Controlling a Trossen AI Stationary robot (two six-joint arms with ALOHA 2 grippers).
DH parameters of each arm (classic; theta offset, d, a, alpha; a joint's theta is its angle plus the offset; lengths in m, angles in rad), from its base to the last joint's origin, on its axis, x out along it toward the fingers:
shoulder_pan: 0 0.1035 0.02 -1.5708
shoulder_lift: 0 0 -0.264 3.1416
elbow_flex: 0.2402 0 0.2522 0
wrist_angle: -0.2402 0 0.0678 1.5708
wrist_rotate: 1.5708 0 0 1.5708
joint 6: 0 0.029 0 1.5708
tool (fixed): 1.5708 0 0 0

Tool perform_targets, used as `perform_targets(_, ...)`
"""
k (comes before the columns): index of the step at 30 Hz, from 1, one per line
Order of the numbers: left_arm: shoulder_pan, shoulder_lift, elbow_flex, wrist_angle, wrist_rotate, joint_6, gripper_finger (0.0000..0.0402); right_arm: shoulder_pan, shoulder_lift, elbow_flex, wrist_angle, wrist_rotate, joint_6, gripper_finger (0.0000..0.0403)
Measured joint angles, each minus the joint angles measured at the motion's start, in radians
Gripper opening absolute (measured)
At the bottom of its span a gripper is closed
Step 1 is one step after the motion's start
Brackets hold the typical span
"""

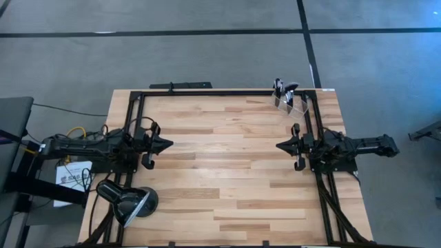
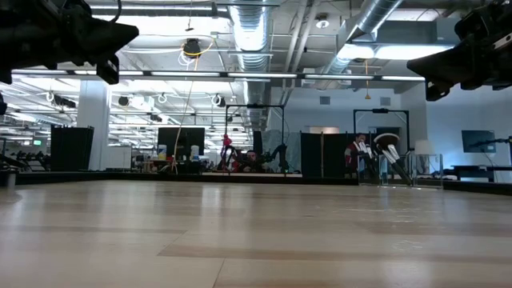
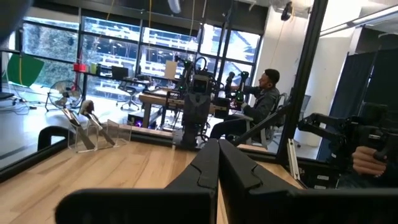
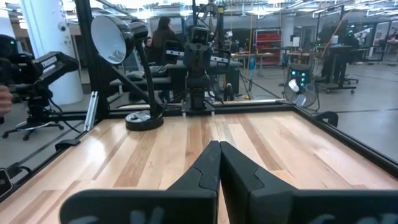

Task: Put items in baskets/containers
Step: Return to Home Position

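A small clear holder (image 1: 288,102) stands at the table's far right corner, also seen in the left wrist view (image 3: 102,134) and the low view (image 2: 392,164). Dark brushes (image 3: 87,121) lean inside it with their heads (image 1: 284,87) sticking out above the rim. My left gripper (image 1: 169,145) hangs shut above the table's left side, pointing toward the middle, with nothing between its fingers (image 3: 218,144). My right gripper (image 1: 280,146) hangs shut above the right side, facing the left one, with nothing in it (image 4: 219,144). Both are well apart from the holder.
A black dome lamp (image 1: 127,200) stands on the near left corner. A black frame rail (image 1: 207,91) runs around the table's edge. Bare wood (image 1: 220,158) lies between the two grippers. A person (image 3: 261,102) sits beyond the table.
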Motion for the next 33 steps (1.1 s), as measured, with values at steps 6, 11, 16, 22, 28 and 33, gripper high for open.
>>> perform_targets(6, 0.000, -0.179, 0.000, -0.161, 0.001, -0.008, 0.0004, 0.000, 0.000, 0.021, -0.048, -0.001, -0.007, 0.0000)
perform_targets(11, -0.001, -0.272, 0.002, -0.265, 0.002, -0.019, 0.0004, 0.000, 0.001, 0.017, -0.039, 0.017, -0.018, 0.0000)
perform_targets(16, -0.020, -0.265, 0.000, -0.276, 0.002, -0.021, 0.0004, 0.000, 0.001, 0.017, -0.039, 0.021, -0.019, 0.0000)
perform_targets(22, -0.044, -0.263, 0.000, -0.287, -0.020, -0.003, 0.0004, 0.000, 0.003, 0.017, -0.039, 0.025, -0.018, 0.0000)
perform_targets(28, -0.047, -0.226, 0.000, -0.298, -0.018, -0.007, 0.0004, 0.000, 0.003, 0.017, -0.039, 0.025, -0.014, 0.0000)
perform_targets(33, -0.047, -0.203, 0.000, -0.294, -0.019, 0.006, 0.0004, 0.000, 0.003, 0.017, -0.039, 0.025, -0.018, 0.0000)
